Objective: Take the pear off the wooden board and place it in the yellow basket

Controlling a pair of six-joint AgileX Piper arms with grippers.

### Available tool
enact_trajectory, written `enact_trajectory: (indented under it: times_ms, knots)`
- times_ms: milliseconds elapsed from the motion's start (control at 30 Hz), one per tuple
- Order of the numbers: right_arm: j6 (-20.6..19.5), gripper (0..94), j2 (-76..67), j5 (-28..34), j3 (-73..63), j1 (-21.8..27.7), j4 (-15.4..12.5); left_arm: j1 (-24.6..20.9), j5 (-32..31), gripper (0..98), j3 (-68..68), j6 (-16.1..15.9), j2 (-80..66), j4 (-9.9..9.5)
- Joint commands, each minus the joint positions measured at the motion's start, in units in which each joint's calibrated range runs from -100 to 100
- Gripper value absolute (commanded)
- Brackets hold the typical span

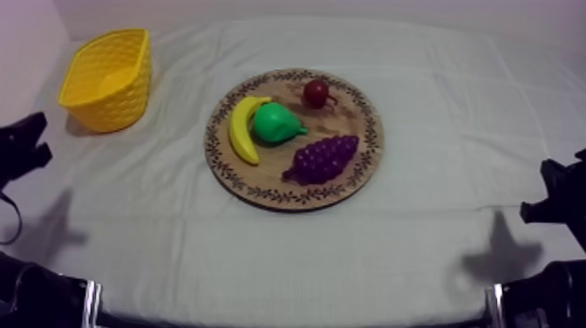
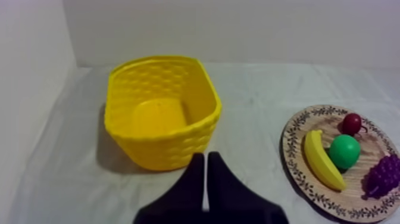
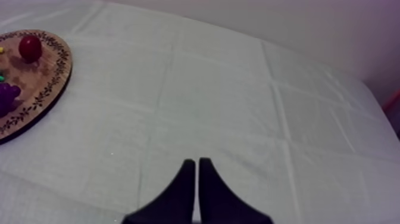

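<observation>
On the round wooden board [image 1: 370,131] in the middle of the bench [image 1: 288,253], the green pear [image 1: 277,123] lies between the banana [image 1: 242,129] and the grapes [image 1: 323,159], with the small red fruit [image 1: 316,92] just behind it. I see the yellow basket [image 1: 112,103] well apart from the board, at my left side. My left hand [image 2: 205,158] hangs near the basket and my right hand [image 3: 196,162] over bare cloth [image 3: 238,89], both pressed together with nothing in them.

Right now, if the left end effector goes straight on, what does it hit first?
Probably the near wall of the yellow plastic basket, straight ahead of the left end effector; depth is unclear.
</observation>
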Motion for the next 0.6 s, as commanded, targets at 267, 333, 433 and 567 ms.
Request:
enact_trajectory:
  times_ms: [267,333,433,567]
  knots:
    - [0.0,0.3,-0.01,0.0,-0.01,-0.02,0.0,0.82,8.33,0.0,-29.0,-6.81,21.51,2.64]
    - [-0.02,0.3,-0.01,0.0,-0.01,-0.02,0.0,1.16,10.73,0.0,-34.34,-7.79,24.98,2.88]
    - [-0.01,0.3,-0.01,0.0,-0.01,-0.02,0.0,1.48,13.83,0.0,-41.4,-9.3,29.7,3.53]
    - [0.0,0.3,-0.01,0.0,-0.01,-0.02,0.0,2.02,17.1,0.0,-48.95,-11.29,35.44,4.4]
